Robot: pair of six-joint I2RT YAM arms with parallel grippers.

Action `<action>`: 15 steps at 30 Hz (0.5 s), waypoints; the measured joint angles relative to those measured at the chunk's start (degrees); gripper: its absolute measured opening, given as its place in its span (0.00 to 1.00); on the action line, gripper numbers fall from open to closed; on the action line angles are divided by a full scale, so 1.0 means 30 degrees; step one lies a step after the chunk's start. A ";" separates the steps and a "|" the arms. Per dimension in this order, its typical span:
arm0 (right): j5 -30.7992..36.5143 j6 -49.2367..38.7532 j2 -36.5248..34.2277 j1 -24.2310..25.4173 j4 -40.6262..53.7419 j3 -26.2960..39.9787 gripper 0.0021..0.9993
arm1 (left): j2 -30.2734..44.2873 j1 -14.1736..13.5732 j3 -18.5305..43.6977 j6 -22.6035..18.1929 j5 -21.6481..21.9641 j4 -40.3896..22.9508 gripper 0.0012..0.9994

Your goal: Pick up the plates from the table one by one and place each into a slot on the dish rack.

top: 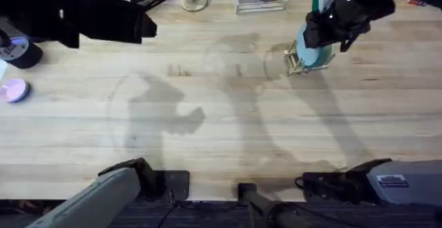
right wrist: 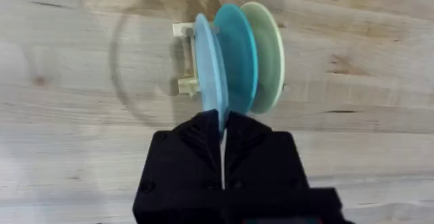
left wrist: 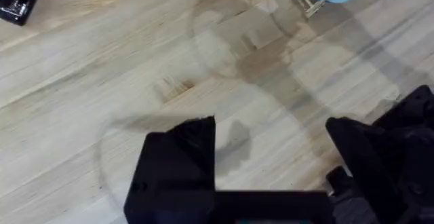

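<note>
Black fingers of my right pincer (right wrist: 222,139) pinch the rim of the pale blue round plastic plate (right wrist: 209,68), standing upright in the small light-wood pegged dish rack (right wrist: 184,58) beside the teal plastic plate (right wrist: 239,54) and a pale green plate (right wrist: 268,58). I judge the plate light, stiff and slick; the edge is the only good hold. My left pincer (left wrist: 271,163) hangs wide above bare wooden plank worktop (top: 221,117). Far-edge clutter stands well apart.
</note>
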State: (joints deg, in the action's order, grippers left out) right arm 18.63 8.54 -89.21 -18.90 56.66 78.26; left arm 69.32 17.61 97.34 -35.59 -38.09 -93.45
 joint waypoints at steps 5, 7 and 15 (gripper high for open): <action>0.0000 0.0000 -0.0219 0.0000 0.0000 0.0000 0.03 | 0.0000 0.0000 0.0000 0.0000 0.0000 0.0000 0.99; 0.0000 0.0000 -0.0219 0.0000 -0.0007 0.0000 0.03 | 0.0000 0.0000 0.0000 0.0000 0.0000 0.0000 0.99; 0.0000 0.0002 -0.0219 0.0000 -0.0007 0.0000 0.04 | 0.0000 0.0000 0.0000 0.0000 0.0000 0.0000 0.99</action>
State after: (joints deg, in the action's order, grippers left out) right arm 18.63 8.54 -89.86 -18.90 56.64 78.26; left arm 69.32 17.61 97.34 -35.59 -38.09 -93.45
